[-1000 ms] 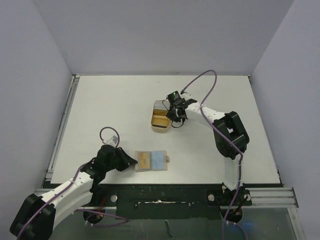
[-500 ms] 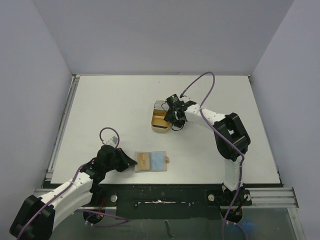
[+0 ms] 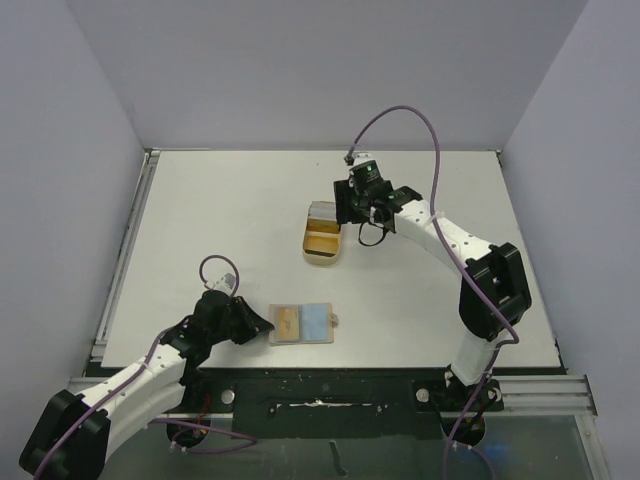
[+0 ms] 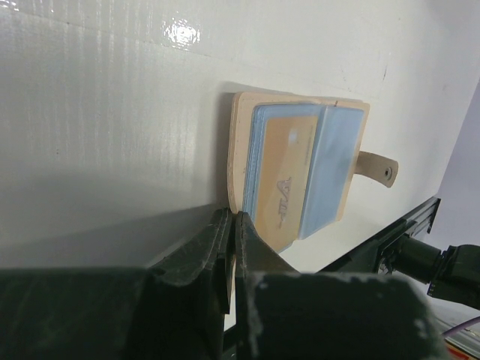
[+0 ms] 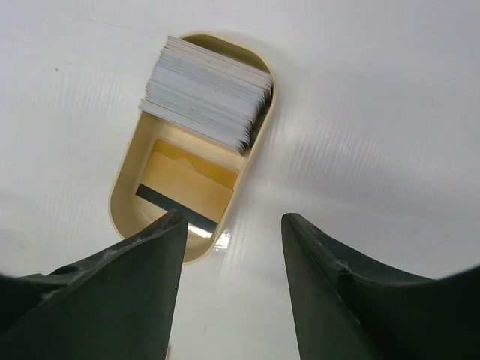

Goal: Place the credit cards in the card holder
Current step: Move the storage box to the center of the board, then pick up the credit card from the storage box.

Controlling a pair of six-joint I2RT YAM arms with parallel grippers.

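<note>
Your left pincer [image 4: 228, 219] lies low over the white surface [image 3: 220, 220] with its jaws together; its tips meet right at the left edge of the card holder [image 4: 238, 135], and you cannot tell from here whether they pinch its edge or only touch it; the card holder lies spread open and flat near the front edge of the surface, just beside that pincer, with its strap tab [image 4: 375, 166] sticking out on the side away from it; a gold card [image 4: 281, 172] sits on one half of the holder, over pale blue, and a blue card [image 4: 331, 161] covers the other half; your right pincer [image 5: 232, 221] hangs above the surface further back, well apart from the card holder, with its jaws apart and nothing between them; just ahead of its fingertips [image 5: 169, 225] you see the tan tray [image 5: 121, 187], a rounded oblong with a raised rim; in the far end of the tray a stack of grey-white cards [image 5: 206, 94] leans slightly fanned, and in the near end a gold card with a dark stripe [image 5: 187, 191] lies flat on the tray floor, its stripe towards the pincer; from above, the tray lies just to the left of your right wrist, around the middle of the surface.
</note>
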